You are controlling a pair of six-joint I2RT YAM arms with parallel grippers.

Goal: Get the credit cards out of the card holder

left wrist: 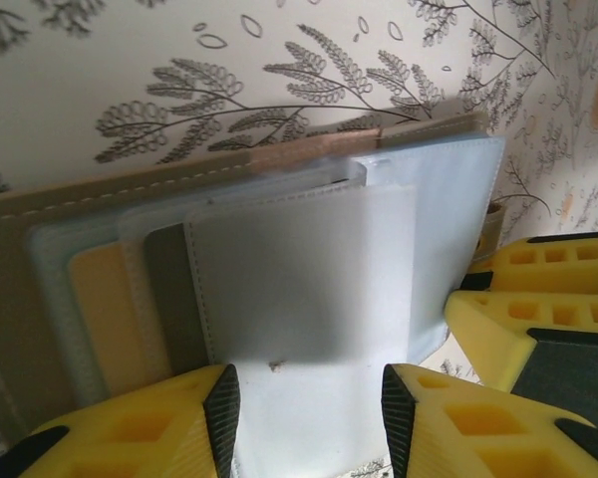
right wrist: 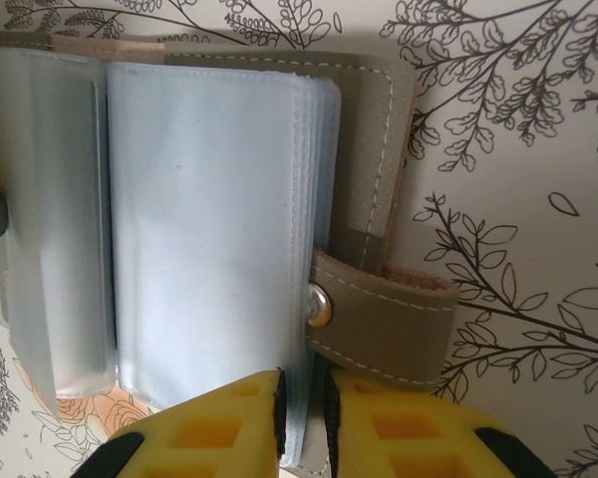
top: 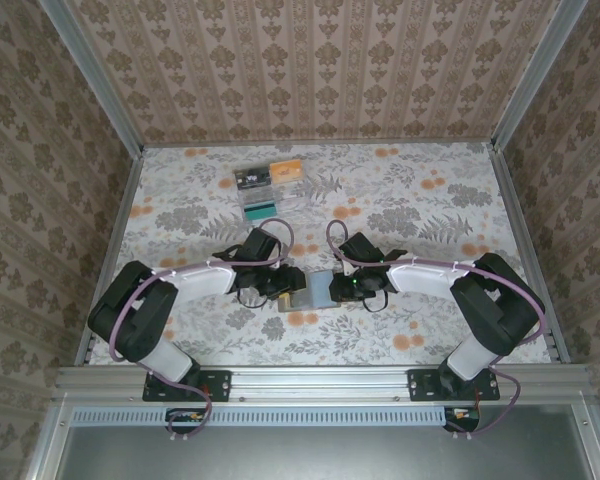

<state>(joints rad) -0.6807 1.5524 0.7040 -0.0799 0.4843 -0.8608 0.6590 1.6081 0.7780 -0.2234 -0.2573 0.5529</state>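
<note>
The card holder (top: 310, 290) lies open on the desk (top: 450, 210). My right pincer (right wrist: 304, 423) pinches its right edge. My left pincer (left wrist: 309, 398) is spread astride its frosted sleeve (left wrist: 299, 289). Risk: gripping the sleeve instead of a card would drag the holder.

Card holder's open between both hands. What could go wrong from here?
1. The left hand straddles a frosted sleeve with jaws apart; closing there may pinch plastic, not a card.
2. The right hand pins the card holder only at its edge beside the strap; a pull could tug it loose or drag it.
</note>
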